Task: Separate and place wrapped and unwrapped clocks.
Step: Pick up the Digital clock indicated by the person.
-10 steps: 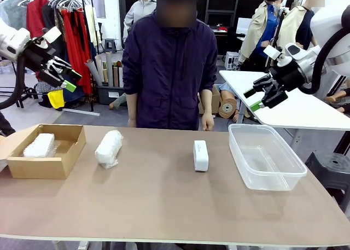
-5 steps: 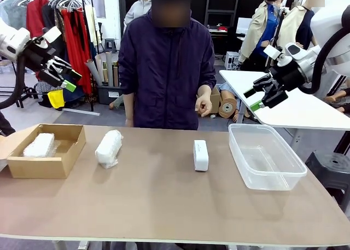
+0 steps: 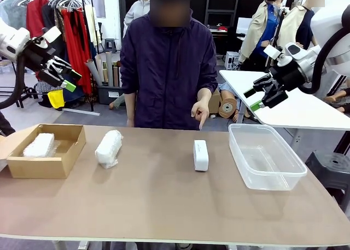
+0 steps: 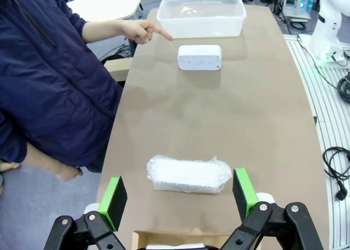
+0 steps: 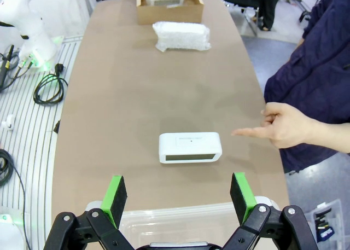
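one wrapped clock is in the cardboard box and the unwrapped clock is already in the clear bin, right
No. The unwrapped clock is on the table, beside the clear bin; the front view shows it. The rest holds.

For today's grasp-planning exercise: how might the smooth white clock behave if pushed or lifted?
The unwrapped clock looks hard-shelled, so it is probably rigid. Its smooth faces may slip in a grip. Standing on a narrow side, it could tip if pushed.

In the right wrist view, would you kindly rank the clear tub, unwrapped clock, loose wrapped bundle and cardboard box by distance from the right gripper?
Nearest the right gripper first:
1. Clear tub, directly beneath.
2. Unwrapped clock, mid-table.
3. Loose wrapped bundle, farther along.
4. Cardboard box, far end.
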You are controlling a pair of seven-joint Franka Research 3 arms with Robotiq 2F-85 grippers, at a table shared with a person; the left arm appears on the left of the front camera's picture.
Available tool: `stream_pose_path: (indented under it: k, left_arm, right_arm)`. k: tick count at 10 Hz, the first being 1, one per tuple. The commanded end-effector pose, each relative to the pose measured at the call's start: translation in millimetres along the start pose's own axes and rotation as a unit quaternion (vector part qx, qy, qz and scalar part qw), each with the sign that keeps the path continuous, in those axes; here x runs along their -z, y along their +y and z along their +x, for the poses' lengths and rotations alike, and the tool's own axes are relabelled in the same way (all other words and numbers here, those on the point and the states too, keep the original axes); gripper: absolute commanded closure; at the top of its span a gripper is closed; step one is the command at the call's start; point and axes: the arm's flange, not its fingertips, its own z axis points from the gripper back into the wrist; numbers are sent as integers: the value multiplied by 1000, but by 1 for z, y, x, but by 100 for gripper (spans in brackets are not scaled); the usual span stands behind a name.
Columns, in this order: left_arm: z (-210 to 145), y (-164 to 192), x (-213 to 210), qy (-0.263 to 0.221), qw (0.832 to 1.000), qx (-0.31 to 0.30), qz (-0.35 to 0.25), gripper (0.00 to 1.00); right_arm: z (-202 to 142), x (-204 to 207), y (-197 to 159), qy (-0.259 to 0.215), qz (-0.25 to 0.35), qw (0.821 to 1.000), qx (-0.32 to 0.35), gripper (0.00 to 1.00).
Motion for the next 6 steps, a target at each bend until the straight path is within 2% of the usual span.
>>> stream_pose_path:
  k: [1,6]
  left_arm:
    - [0,-5,0,-2,1000,7,-1,0]
    - [0,-5,0,-2,1000,7,-1,0]
  right_arm:
    - [1,-1,1,-3,0,1000,-1,0]
    - [1,-1,1,-3,0,1000,-1,0]
